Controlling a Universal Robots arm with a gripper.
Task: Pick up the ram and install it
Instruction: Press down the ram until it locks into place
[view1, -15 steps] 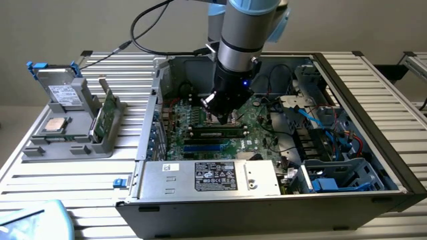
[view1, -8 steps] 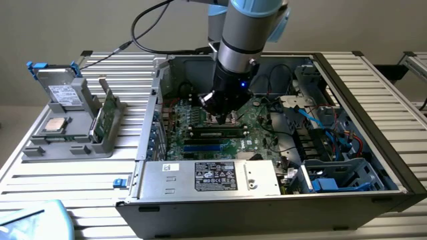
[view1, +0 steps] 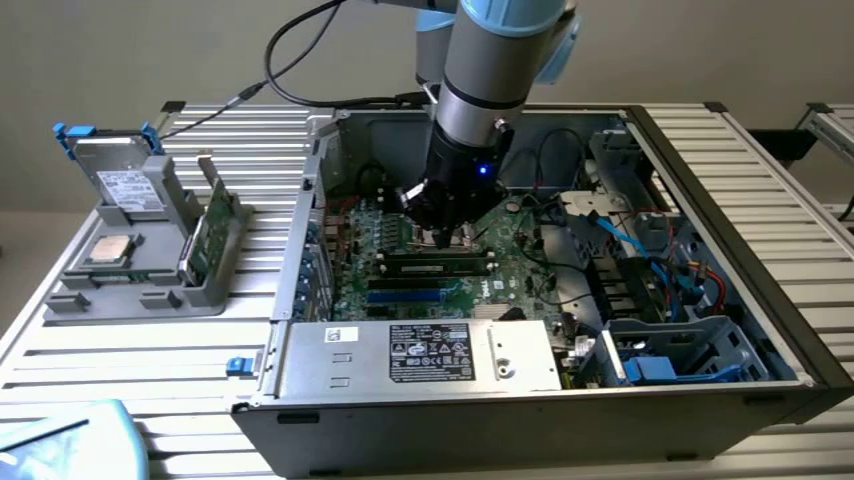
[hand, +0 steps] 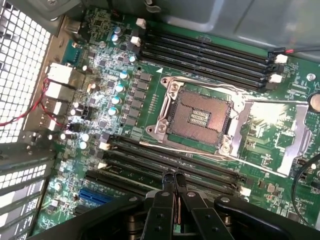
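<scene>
Open computer case (view1: 747, 300) lying on a slatted metal table (view1: 120, 350), its interior exposed from above. Inside the case: a green motherboard (view1: 521, 250), a silver power supply (view1: 427, 355) with a printed label along the near wall, a blue-tabbed drive cage (view1: 681, 350) at the exterior view's right, and loose red, blue and black cables (view1: 667, 270). At the exterior view's left, a grey holder tray (view1: 120, 280) on the table carries a processor (view1: 110, 250), a drive (view1: 130, 187) and an upright green card (view1: 211, 225). The gripper (view1: 447, 235) hangs low inside the case above the motherboard; in the wrist view its two black fingers (hand: 165, 197) stand pressed nearly together, and a thin coppery edge shows between them, though this is not a held part. The ram (view1: 430, 266) lies seated flat in a black slot just below the gripper tips in the exterior view. The wrist view shows the bare processor socket (hand: 200, 115) between two banks of black memory slots (hand: 210, 55), with the fingertips over the nearer bank (hand: 150, 155).
</scene>
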